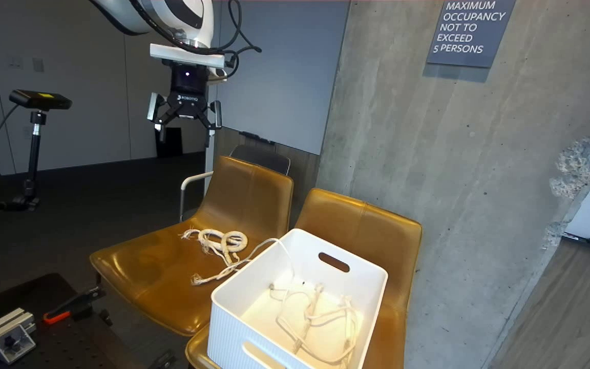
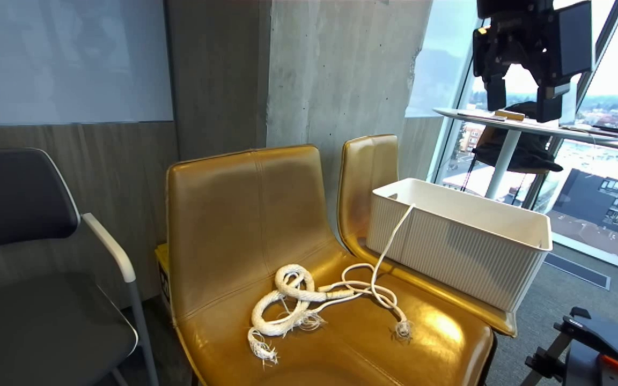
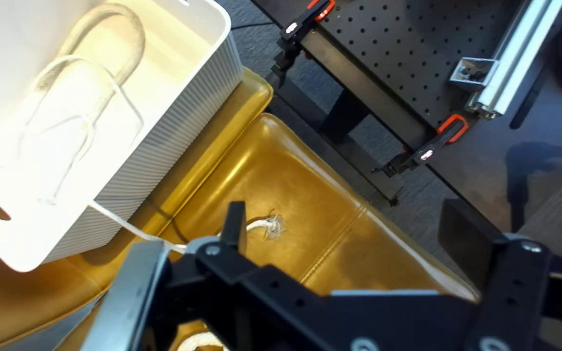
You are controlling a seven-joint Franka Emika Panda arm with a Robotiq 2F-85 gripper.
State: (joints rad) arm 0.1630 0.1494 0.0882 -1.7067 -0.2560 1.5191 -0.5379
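Wrist view: the gripper (image 3: pixel 349 231), spread wide, hangs above a tan chair (image 3: pixel 276 168) bearing white rope (image 3: pixel 265 224).

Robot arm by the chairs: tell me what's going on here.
Nothing is being handled right now. The robot arm has its gripper up high, pointing down, open and empty. A thick, frayed rope lies loosely coiled on a tan chair. A thin cord runs from that seat over the edge of a white bin, which stands on a matching chair and has more rope inside.
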